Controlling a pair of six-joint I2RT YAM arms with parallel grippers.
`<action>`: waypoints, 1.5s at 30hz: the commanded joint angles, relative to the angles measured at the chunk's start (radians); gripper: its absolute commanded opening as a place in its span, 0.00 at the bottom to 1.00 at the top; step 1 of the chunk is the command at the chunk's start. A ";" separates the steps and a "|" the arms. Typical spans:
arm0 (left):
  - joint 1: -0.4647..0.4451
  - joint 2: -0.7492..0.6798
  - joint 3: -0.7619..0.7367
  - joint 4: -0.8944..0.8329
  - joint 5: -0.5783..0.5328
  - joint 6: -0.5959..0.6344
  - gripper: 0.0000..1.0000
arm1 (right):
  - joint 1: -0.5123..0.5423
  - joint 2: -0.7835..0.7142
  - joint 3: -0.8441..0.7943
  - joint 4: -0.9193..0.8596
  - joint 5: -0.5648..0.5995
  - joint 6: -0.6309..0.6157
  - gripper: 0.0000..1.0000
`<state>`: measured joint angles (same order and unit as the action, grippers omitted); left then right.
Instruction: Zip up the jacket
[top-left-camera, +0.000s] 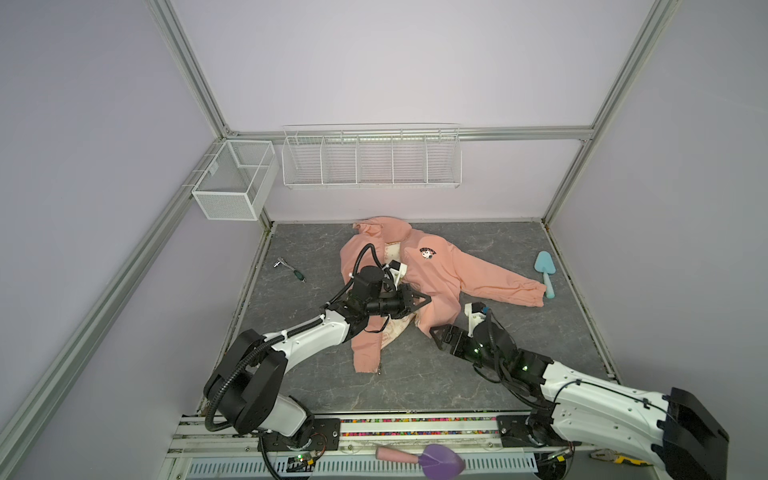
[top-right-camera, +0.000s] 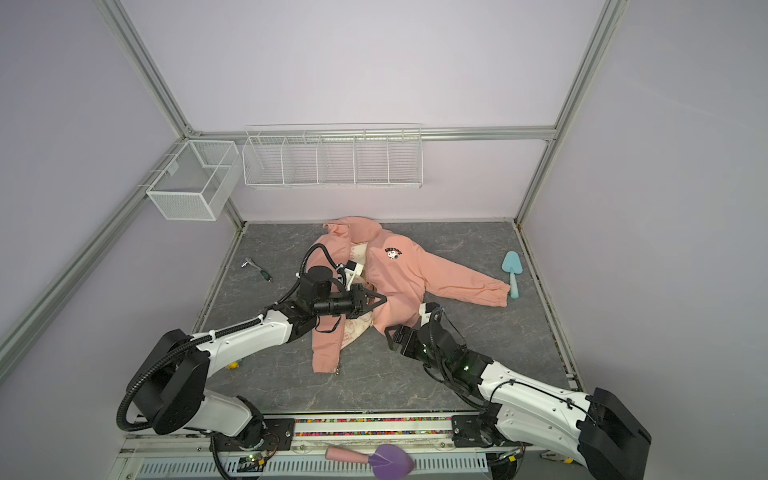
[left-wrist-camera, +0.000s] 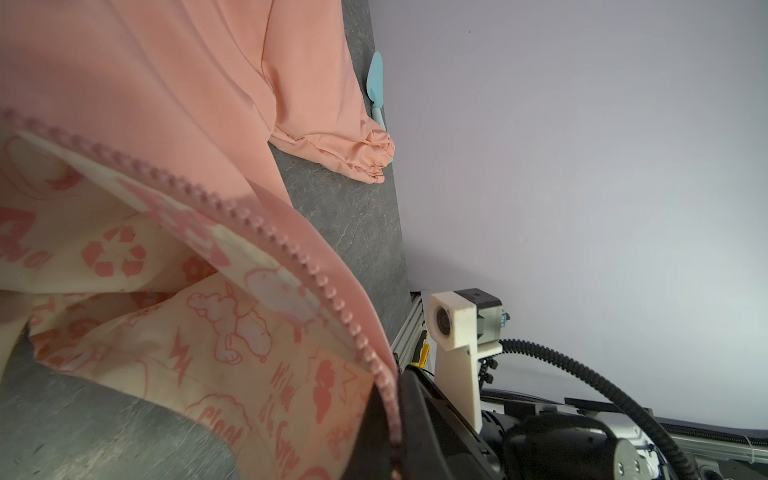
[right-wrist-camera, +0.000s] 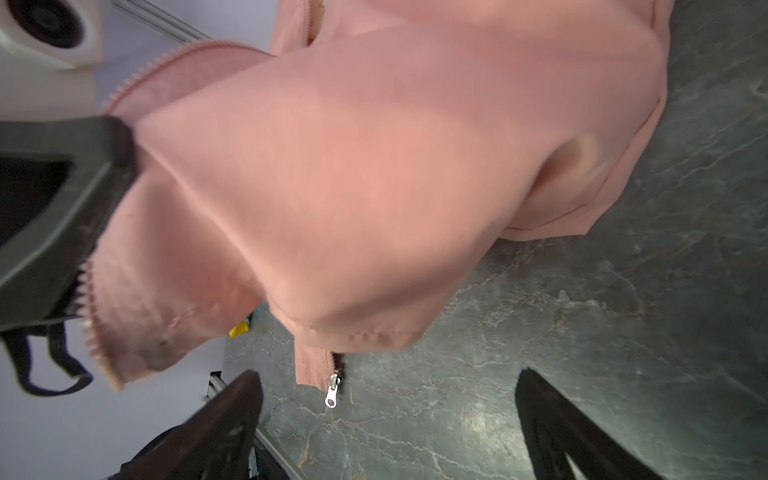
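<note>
The salmon-pink jacket (top-left-camera: 449, 274) (top-right-camera: 399, 282) lies face up and unzipped on the grey table, with its cream patterned lining (left-wrist-camera: 124, 257) showing. My left gripper (top-left-camera: 428, 300) (top-right-camera: 384, 299) (left-wrist-camera: 395, 436) is shut on the toothed zip edge (left-wrist-camera: 257, 224) of one front panel and holds it lifted off the table. The silver zipper pull (right-wrist-camera: 332, 392) (top-left-camera: 379, 370) hangs at the hem of the other panel, which lies flat. My right gripper (top-left-camera: 434, 336) (top-right-camera: 390, 338) (right-wrist-camera: 388, 374) stands open just off the lifted panel's hem (right-wrist-camera: 353, 332), with nothing between its fingers.
A ratchet tool (top-left-camera: 291, 269) lies at the left and a light blue trowel (top-left-camera: 545, 270) by the sleeve cuff at the right. Two white wire baskets (top-left-camera: 232, 178) (top-left-camera: 370, 158) hang on the walls. A purple trowel (top-left-camera: 432, 457) rests on the front rail.
</note>
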<state>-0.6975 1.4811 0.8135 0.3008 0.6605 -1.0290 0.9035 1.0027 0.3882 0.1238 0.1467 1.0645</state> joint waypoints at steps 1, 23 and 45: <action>0.003 0.017 0.033 -0.018 0.030 0.026 0.00 | -0.014 0.069 0.006 0.081 -0.058 -0.048 0.94; 0.066 0.082 -0.034 0.021 0.082 0.055 0.00 | -0.089 0.330 0.044 0.364 -0.196 -0.047 0.64; -0.009 0.179 -0.048 0.166 0.122 0.046 0.25 | -0.162 0.221 0.318 -0.422 -0.309 -0.364 0.06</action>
<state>-0.6846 1.6489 0.7479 0.3962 0.7589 -0.9691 0.7513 1.2163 0.6815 -0.1413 -0.1146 0.7952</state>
